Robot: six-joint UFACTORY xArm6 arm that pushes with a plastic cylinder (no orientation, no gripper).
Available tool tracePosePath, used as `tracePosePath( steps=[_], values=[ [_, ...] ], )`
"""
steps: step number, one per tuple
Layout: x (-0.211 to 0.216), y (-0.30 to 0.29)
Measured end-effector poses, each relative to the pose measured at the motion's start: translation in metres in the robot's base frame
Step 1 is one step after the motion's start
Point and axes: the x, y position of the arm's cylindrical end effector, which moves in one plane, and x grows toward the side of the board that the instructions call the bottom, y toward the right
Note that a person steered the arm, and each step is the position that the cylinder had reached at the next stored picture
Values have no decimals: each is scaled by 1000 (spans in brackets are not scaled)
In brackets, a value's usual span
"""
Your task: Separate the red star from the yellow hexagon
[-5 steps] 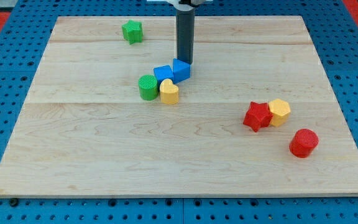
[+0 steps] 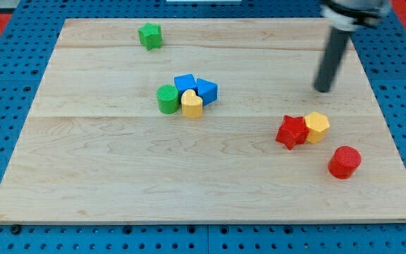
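The red star (image 2: 292, 132) lies at the view's right, touching the yellow hexagon (image 2: 317, 127) on its right side. My tip (image 2: 323, 90) is above them in the view, a short way up from the yellow hexagon and apart from both. The rod rises from it toward the view's top right.
A red cylinder (image 2: 345, 161) sits below and right of the pair. In the middle, a green cylinder (image 2: 167, 99), a yellow block (image 2: 192, 104) and two blue blocks (image 2: 185, 83) (image 2: 206, 90) cluster together. A green star (image 2: 149, 35) lies at the top left. The wooden board (image 2: 118, 169) sits on a blue pegboard.
My tip has moved from beside the blue blocks in the middle to the view's right, above the yellow hexagon. The right blue block now lies slightly lower.
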Motion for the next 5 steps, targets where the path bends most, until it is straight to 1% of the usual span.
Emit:
tracePosePath(
  steps=[1, 2, 3, 4, 5],
  values=[
    [61, 37],
    [89, -4],
    [79, -87],
    [78, -155],
    [87, -158]
  ],
)
